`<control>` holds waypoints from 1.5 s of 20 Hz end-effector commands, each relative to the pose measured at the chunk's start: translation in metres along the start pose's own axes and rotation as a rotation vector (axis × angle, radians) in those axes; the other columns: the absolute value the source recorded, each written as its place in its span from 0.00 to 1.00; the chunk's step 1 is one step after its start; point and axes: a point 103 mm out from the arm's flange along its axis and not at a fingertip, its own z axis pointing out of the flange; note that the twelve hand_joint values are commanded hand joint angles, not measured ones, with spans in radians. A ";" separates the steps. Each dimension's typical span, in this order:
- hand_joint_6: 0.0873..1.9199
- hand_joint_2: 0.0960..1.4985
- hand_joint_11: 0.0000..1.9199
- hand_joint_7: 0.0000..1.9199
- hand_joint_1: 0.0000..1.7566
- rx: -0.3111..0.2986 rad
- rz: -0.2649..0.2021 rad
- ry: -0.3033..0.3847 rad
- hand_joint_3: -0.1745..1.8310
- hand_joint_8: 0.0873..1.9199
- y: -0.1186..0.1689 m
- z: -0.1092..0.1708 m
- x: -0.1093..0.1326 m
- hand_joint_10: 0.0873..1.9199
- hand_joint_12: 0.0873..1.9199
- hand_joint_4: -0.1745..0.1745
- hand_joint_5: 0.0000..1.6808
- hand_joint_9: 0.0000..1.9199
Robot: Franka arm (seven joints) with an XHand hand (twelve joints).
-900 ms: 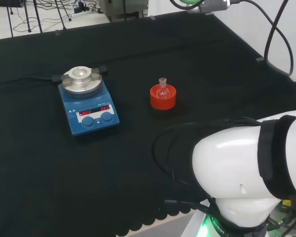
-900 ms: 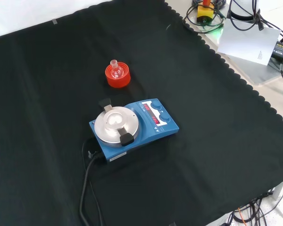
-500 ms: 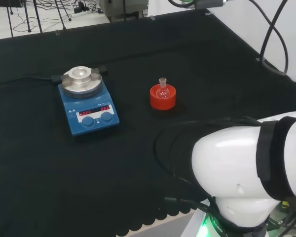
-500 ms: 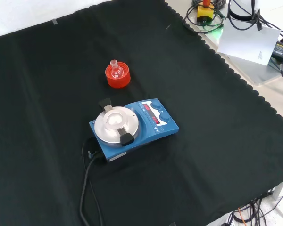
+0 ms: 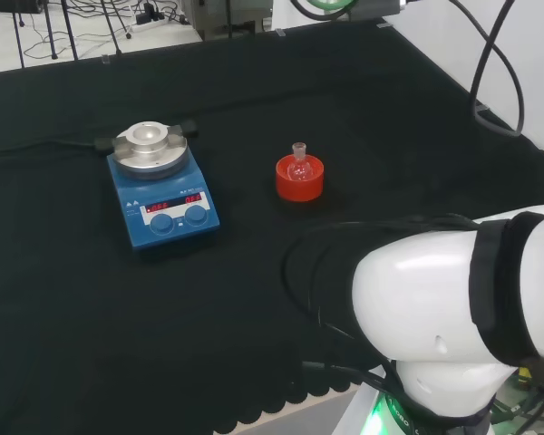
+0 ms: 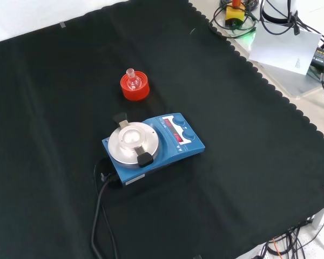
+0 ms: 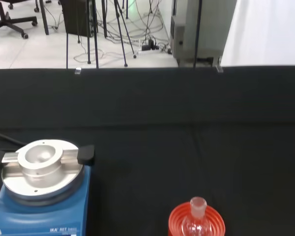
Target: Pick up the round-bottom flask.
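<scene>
A: What are we seeing in the head view that the other views are not giving us?

B: We are seeing the arm's big white link (image 5: 453, 317) at the right, with black cables curving in front of it. The front view is giving us the black power cable (image 6: 100, 210) running from the blue stirrer plate (image 6: 154, 144) toward the near edge of the cloth.

A: And where is the round-bottom flask standing?

B: We are finding the round-bottom flask (image 5: 299, 165) upright in the red ribbed stand (image 5: 300, 178), with its short neck pointing up. In the head view it is standing to the right of the stirrer plate, well apart from it. In the wrist view the flask is lying ahead of the wrist camera and below it, so the hand is apart from it and nothing is touching it.

A: Is the flask holding anything?

B: We cannot tell; the glass is clear and small. The stand is being cut off at the edge of the wrist view, and so is the stirrer plate.

A: What are the hand's fingers doing?

B: We cannot tell that either.
</scene>
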 end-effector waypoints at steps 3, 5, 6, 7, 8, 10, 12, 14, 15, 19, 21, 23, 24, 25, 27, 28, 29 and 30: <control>0.01 0.86 0.00 0.08 0.06 0.063 0.011 0.029 0.21 0.23 0.006 0.018 -0.015 0.31 0.60 0.42 0.22 0.13; 0.00 0.85 0.00 0.09 0.07 0.061 0.015 0.027 0.21 0.23 0.009 0.022 -0.016 0.31 0.60 0.42 0.22 0.13; 0.00 0.85 0.00 0.09 0.08 0.060 0.018 0.031 0.20 0.23 0.011 0.025 -0.017 0.31 0.60 0.42 0.22 0.13; 0.00 0.84 0.00 0.09 0.09 0.064 0.023 0.034 0.20 0.23 0.014 0.029 -0.018 0.31 0.60 0.42 0.22 0.13; 0.00 0.84 0.00 0.10 0.10 0.070 0.028 0.037 0.20 0.24 0.016 0.033 -0.019 0.31 0.61 0.41 0.22 0.14; 0.00 0.83 0.00 0.10 0.12 0.074 0.039 0.043 0.19 0.24 0.021 0.042 -0.021 0.31 0.61 0.41 0.23 0.15; 0.00 0.82 0.00 0.11 0.13 0.080 0.049 0.046 0.19 0.24 0.027 0.052 -0.023 0.31 0.62 0.40 0.24 0.15; 0.00 0.82 0.00 0.12 0.14 0.090 0.058 0.057 0.19 0.25 0.035 0.064 -0.026 0.31 0.63 0.40 0.24 0.16; 0.00 0.81 0.00 0.12 0.14 0.091 0.060 0.058 0.19 0.25 0.040 0.071 -0.027 0.32 0.63 0.39 0.24 0.16; 0.00 0.79 0.00 0.13 0.18 0.104 0.072 0.078 0.18 0.26 0.064 0.102 -0.039 0.32 0.64 0.39 0.25 0.17; 0.00 0.78 0.00 0.14 0.21 0.106 0.071 0.090 0.18 0.26 0.079 0.118 -0.044 0.32 0.65 0.38 0.26 0.18; 0.00 0.76 0.00 0.14 0.23 0.103 0.079 0.104 0.18 0.26 0.094 0.135 -0.052 0.32 0.66 0.37 0.26 0.19; 0.00 0.75 0.00 0.15 0.24 0.100 0.087 0.115 0.18 0.27 0.099 0.143 -0.055 0.32 0.66 0.37 0.26 0.19; 0.00 0.75 0.00 0.15 0.25 0.104 0.094 0.122 0.18 0.27 0.106 0.152 -0.059 0.32 0.66 0.37 0.27 0.19; 0.00 0.73 0.00 0.15 0.26 0.123 0.103 0.126 0.18 0.27 0.116 0.167 -0.064 0.32 0.67 0.37 0.27 0.20; 0.00 0.73 0.00 0.15 0.27 0.130 0.111 0.126 0.18 0.27 0.120 0.174 -0.066 0.32 0.67 0.37 0.27 0.20; 0.00 0.73 0.00 0.15 0.27 0.127 0.125 0.129 0.18 0.27 0.123 0.181 -0.068 0.32 0.67 0.36 0.27 0.20; 0.00 0.73 0.00 0.15 0.27 0.131 0.137 0.138 0.18 0.27 0.126 0.187 -0.071 0.32 0.69 0.36 0.27 0.21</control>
